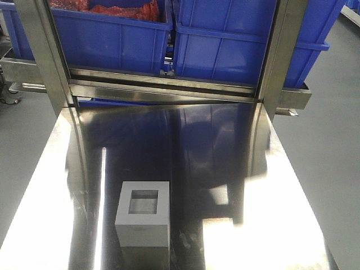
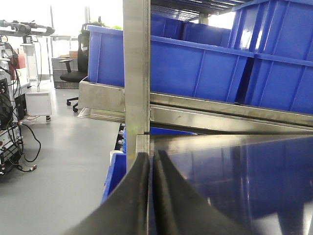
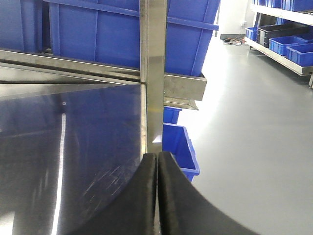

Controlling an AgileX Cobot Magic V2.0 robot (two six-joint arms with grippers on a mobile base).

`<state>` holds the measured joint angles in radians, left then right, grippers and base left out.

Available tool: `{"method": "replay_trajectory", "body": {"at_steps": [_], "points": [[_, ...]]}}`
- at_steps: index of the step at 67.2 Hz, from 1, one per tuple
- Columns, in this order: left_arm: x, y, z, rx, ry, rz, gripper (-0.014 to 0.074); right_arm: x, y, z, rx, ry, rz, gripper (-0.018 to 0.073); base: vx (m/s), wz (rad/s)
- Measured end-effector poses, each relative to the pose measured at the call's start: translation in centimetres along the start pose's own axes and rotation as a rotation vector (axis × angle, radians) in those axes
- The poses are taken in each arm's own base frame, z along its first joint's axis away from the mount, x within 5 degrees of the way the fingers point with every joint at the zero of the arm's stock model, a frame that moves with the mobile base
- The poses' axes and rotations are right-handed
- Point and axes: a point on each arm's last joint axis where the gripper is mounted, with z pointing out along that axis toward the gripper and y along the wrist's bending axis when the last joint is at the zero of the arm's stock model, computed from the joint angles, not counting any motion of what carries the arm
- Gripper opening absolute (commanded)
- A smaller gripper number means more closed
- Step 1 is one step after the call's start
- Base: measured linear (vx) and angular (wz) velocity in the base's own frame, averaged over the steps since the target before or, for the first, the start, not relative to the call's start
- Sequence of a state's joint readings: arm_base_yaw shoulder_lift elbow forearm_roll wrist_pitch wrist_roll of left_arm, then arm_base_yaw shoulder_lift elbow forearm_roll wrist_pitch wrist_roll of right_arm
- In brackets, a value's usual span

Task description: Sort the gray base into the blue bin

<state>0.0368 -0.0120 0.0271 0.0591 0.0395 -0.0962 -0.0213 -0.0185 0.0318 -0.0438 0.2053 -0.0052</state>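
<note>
The gray base [image 1: 143, 216] stands on the steel table [image 1: 225, 169] near its front, left of centre, with its square recess facing up. Two blue bins sit side by side on a shelf behind the table: the left one [image 1: 112, 42] holds red material, the right one [image 1: 225, 50] shows only its outer wall. I cannot tell which of them is the task's blue bin. My left gripper [image 2: 152, 155] is shut with nothing in it, pointing at the table's far left corner. My right gripper [image 3: 157, 155] is shut and empty at the table's right edge. Neither gripper is near the base.
Two upright steel posts [image 1: 42, 50] [image 1: 284, 50] flank the back of the table. A steel shelf rail [image 1: 169, 90] runs between them under the bins. Smaller blue bins [image 3: 178, 147] sit on the floor beside the table's right edge.
</note>
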Motion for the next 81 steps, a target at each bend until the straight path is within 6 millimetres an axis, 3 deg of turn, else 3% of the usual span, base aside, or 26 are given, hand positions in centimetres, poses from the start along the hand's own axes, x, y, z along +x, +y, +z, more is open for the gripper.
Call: {"method": "replay_trajectory", "body": {"at_steps": [81], "points": [[0.00,0.00,0.00,0.000,0.000,0.000,-0.0007,0.00,0.00,0.00,0.000,0.000,0.000,-0.0005,0.00,0.00]]}}
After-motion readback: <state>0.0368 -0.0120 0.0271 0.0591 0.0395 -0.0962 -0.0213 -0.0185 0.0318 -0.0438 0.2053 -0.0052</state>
